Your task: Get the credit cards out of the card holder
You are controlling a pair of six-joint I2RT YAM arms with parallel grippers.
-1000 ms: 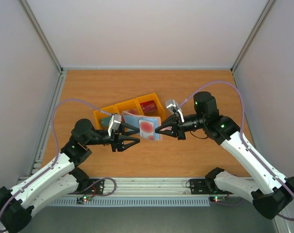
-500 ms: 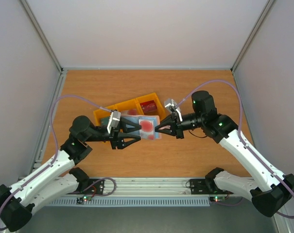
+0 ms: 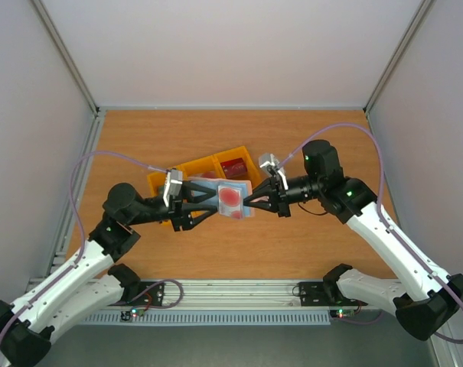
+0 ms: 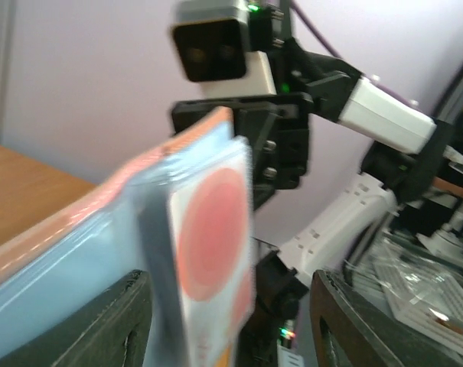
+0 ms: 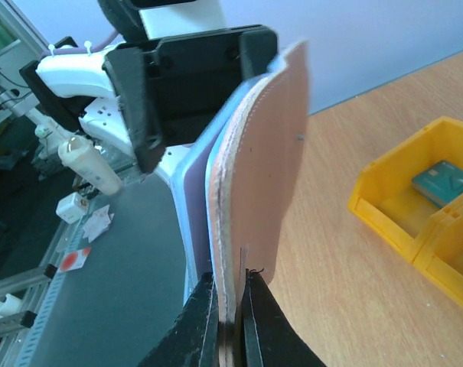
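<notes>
The card holder [image 5: 265, 176], a thin bifold wallet that is taupe-brown outside and pale blue-grey inside, is pinched at its edge by the right gripper [image 5: 229, 321]. Its two black fingers [image 5: 203, 321] are closed tight on the taupe cover at the bottom of the right wrist view. The wallet is held off the wooden table [image 3: 308, 138], opened out, with its blue-grey inside turned towards the left gripper [image 4: 227, 306]. That gripper's jaws stand well apart, both dark fingers [image 4: 112, 329] on the blue-grey side of the wallet, with no visible grip on anything. In front of them a whitish-pink card with a round red blotch [image 4: 212, 245] lies against the wallet's pocket panel. How deep it sits in the pocket cannot be told. Behind the wallet a yellow three-compartment plastic tray [image 5: 380, 210] rests on the table. A small dark red card [image 3: 233, 166] lies in its right-end compartment, and a small teal card [image 5: 443, 182] lies in another.
</notes>
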